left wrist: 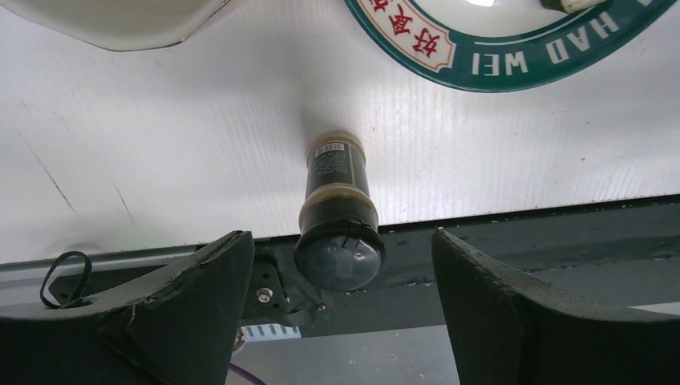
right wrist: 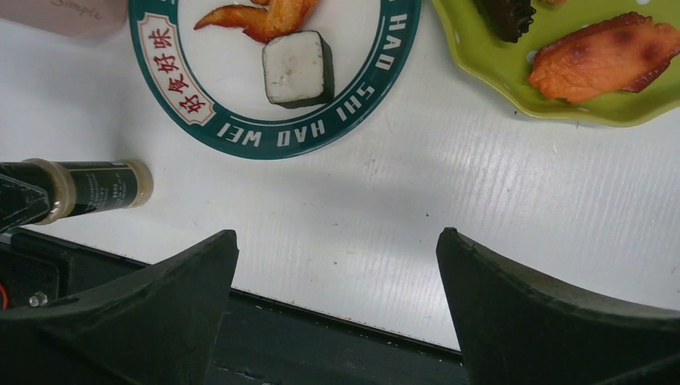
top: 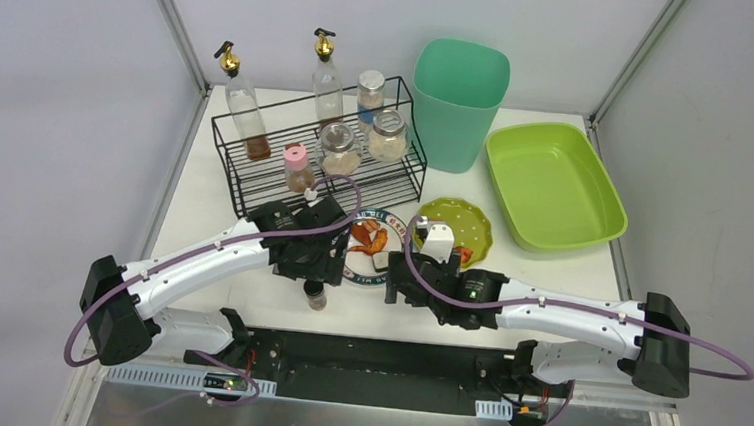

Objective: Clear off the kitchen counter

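On the white kitchen counter (top: pixel 203 211), a small dark spice bottle (top: pixel 317 295) with a black cap stands close to the front edge. My left gripper (top: pixel 316 272) hovers over it, open. In the left wrist view the bottle (left wrist: pixel 337 200) shows between the two spread fingers of that gripper (left wrist: pixel 340 233), touching neither. To the right, my right gripper (top: pixel 395 279) is open above bare counter (right wrist: pixel 401 184) with nothing between its fingers (right wrist: pixel 184 305). In the right wrist view the bottle (right wrist: pixel 88 188) sits off to the left.
A teal-rimmed plate (top: pixel 361 272) with food lies between the arms, and a small lime plate (top: pixel 478 220) with food beside it. Behind stand a black wire rack (top: pixel 255 179) of jars, two pump bottles (top: pixel 241 98), a green bin (top: pixel 458 103) and a lime tray (top: pixel 555 185).
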You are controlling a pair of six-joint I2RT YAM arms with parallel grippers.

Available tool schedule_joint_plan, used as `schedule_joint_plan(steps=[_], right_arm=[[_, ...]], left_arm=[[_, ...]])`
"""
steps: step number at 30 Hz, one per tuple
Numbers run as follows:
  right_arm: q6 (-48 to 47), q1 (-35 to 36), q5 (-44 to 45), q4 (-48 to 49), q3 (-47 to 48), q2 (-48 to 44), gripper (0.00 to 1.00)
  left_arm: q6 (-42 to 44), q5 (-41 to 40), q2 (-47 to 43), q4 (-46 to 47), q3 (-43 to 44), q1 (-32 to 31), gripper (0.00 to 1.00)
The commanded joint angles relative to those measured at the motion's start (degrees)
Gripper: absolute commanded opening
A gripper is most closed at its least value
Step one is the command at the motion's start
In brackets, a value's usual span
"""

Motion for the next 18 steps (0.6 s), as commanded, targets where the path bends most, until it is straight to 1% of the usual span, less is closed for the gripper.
schedule_joint_plan(steps=[1, 10, 15, 18], right_arm=[[1.05, 0.34, 0.32, -0.14, -1.54, -1.86, 0.99], [1.34, 0.30, -0.29, 0.24, -1.77, -1.17, 0.99], [1.56, 0.38, -0.60, 0.75, -1.96, -0.77, 0.99], [1.70, 0.39, -0.78, 0.93, -2.02, -0.42, 0.99]], left_arm=[[-1.90, -1.84, 1.22, -0.10, -1.88, -0.57, 0.83], [-2.71, -1.22, 1.30, 0.60, -4.44, -0.69, 0.72], [-2.90, 0.31, 0.87, 1.87, -5.56, -0.78, 0.63], [-2.69, 1.03, 1.01, 2.30, -5.59, -0.91, 0.56]])
